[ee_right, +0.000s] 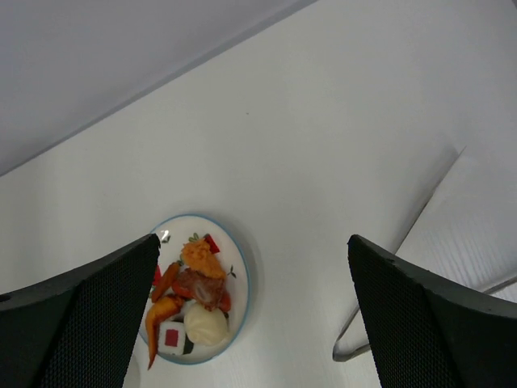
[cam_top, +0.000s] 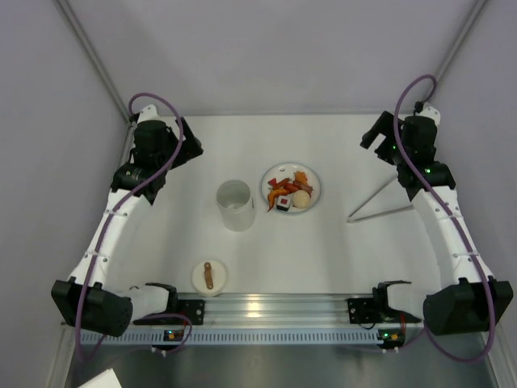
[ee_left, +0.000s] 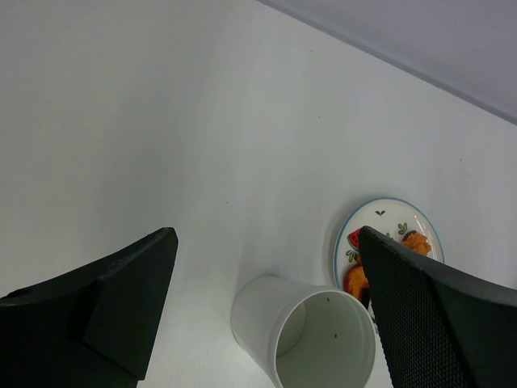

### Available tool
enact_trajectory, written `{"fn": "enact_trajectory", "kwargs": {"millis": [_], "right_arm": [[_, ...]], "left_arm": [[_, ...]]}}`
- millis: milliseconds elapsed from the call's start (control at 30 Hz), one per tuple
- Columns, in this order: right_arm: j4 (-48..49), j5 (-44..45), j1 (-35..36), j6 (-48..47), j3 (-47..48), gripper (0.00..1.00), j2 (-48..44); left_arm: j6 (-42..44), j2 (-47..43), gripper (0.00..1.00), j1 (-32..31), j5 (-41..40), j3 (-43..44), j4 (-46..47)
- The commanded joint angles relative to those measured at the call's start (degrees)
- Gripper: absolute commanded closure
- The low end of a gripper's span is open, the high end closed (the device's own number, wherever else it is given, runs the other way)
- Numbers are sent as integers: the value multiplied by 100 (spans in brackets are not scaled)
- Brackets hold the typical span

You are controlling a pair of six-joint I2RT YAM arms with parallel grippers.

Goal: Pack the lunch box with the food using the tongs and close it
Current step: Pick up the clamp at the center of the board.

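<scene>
Two arms reach over the white desk point(cam_top: 323, 250), one on each side. The left fingers point(ee_left: 105, 315) are spread wide and grip nothing. They hang above the far left part of the desk, with the one lunch box point(cam_top: 235, 204) showing between them in the wrist view. The right fingers point(ee_right: 89, 315) are likewise spread as wide as they go and hold nothing, above the far right part of the desk. The lunch box is a white cup that stands upright and uncovered near the middle of the desk, its inside showing plain white. Its one round lid point(cam_top: 209, 276), with a brown strap across it, lies flat well apart from it toward the near edge. Just right of the cup sits one blue-rimmed plate point(ee_right: 245, 279) that carries all the food point(ee_right: 198, 287). There is one beige ball point(ee_right: 208, 325) and one black-and-white cube with a red centre point(ee_right: 173, 339). There is also a heap of orange, red and brown pieces, perhaps five or six, too tangled to count surely. One pair of silver tongs point(cam_top: 374, 199) lies flat on the desk to the right of the plate. Its joined end points toward the plate and its two arms fan out under the right arm.
</scene>
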Motion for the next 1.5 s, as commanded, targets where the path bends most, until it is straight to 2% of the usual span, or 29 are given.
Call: {"fn": "enact_trajectory", "kwargs": {"millis": [0,267,600,1000,1233,1467], "right_arm": [[-480,487,87,200,297,0,-69],[-849,1181,78,710,341,1,28],[-665,1112,69,719,104,1,-103],[-850,1525,61,1053,-54,1,2],[-692,1596,-27,1299,-607,1,309],[-385,1271,-562,1414,-1187,1,687]], "left_arm": [[75,-118,1,-16,57,-41,93],[58,-118,1,-16,49,-41,93],[75,-100,1,-16,13,-50,93],[84,-65,1,-16,-13,-41,84],[84,-56,1,-16,-4,-41,67],[58,-4,1,-16,75,-24,75]]}}
